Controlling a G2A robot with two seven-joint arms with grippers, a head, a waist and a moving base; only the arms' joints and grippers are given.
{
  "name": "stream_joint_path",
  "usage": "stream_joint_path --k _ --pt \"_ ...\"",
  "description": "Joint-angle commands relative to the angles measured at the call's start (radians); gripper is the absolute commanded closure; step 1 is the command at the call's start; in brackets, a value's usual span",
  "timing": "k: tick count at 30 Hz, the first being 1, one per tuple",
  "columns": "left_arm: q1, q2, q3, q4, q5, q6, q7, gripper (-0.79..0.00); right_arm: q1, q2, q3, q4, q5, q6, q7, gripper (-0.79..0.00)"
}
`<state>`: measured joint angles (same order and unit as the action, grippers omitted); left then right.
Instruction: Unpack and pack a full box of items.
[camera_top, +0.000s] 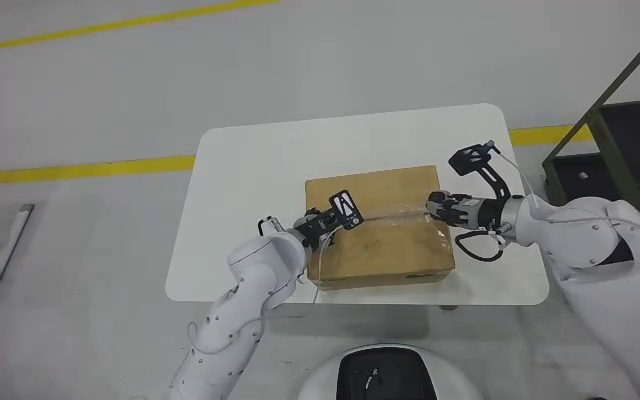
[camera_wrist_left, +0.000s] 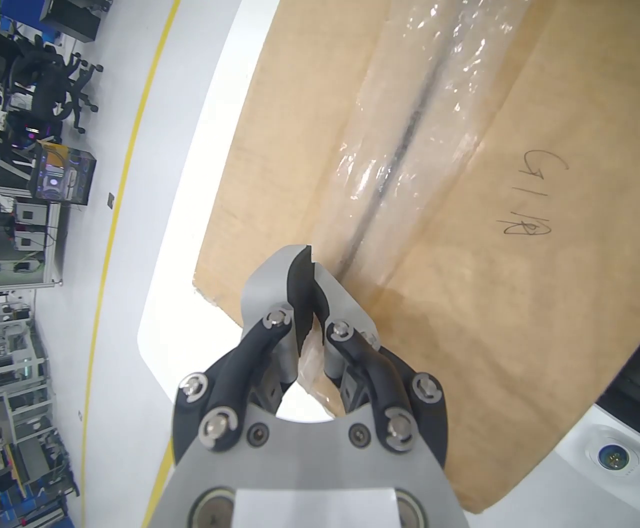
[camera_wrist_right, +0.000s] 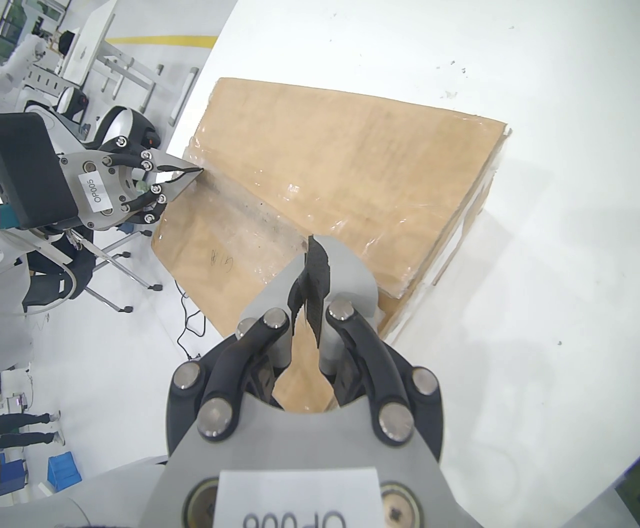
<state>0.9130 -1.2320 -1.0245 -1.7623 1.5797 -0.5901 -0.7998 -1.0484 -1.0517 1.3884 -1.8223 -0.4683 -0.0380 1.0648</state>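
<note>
Sitting sealed at centre of top view: box (camera_top: 380, 228) on table (camera_top: 250, 170), tape (camera_wrist_left: 465, 60) intact over seam (camera_wrist_left: 400, 145). Left gripper (camera_wrist_left: 309, 255) pinched closed at seam's left end, right gripper (camera_wrist_right: 314, 250) closed at right end. Risk: tips skate on glossy tape, or shove box instead of piercing.

A white table (camera_top: 250, 200) stands on grey floor (camera_top: 100, 80) crossed by yellow lines (camera_top: 90, 168).

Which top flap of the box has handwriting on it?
The near flap, on the robot's side of the taped seam; the far flap is bare.
</note>
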Motion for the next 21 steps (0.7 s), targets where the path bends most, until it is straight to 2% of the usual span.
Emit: stream_joint_path --k 1,5,8,10,16,17,18,19,20,21 --pt "-0.004 -0.001 0.004 0.006 0.001 0.0 -0.005 0.0 0.002 0.001 -0.003 0.004 -0.005 0.002 -0.001 0.0" --pt "-0.01 -0.003 0.009 0.014 -0.001 0.001 -0.012 0.0 0.006 0.002 -0.009 0.011 -0.005 0.012 -0.004 -0.132" --pt "-0.013 -0.005 0.014 0.018 -0.003 0.004 -0.014 0.0 0.009 0.004 -0.012 0.018 -0.012 0.026 -0.008 -0.191" --pt "-0.014 -0.006 0.018 0.021 -0.003 0.003 -0.016 0.0 0.011 0.005 -0.012 0.019 -0.03 0.031 -0.015 -0.308" --pt "-0.016 -0.009 0.027 0.024 -0.003 0.006 -0.016 -0.012 0.005 0.009 0.009 0.021 -0.034 0.058 -0.042 -0.376" --pt "-0.017 -0.009 0.028 0.024 -0.002 0.005 -0.016 -0.139 0.004 0.01 0.015 0.021 -0.031 0.061 -0.048 -0.379" --pt "-0.017 -0.01 0.027 0.024 -0.004 0.008 -0.014 -0.299 0.003 0.011 0.024 0.02 -0.031 0.068 -0.059 -0.376" --pt "-0.016 -0.01 0.027 0.024 -0.005 0.007 -0.013 -0.625 0.0 0.011 0.035 0.018 -0.026 0.077 -0.072 -0.376" --pt "-0.016 -0.01 0.027 0.022 -0.007 0.008 -0.012 -0.785 -0.004 0.012 0.047 0.015 -0.019 0.086 -0.085 -0.372" --pt "-0.015 -0.011 0.026 0.02 -0.014 0.008 -0.008 -0.785 -0.008 0.013 0.061 0.009 -0.01 0.093 -0.103 -0.369"
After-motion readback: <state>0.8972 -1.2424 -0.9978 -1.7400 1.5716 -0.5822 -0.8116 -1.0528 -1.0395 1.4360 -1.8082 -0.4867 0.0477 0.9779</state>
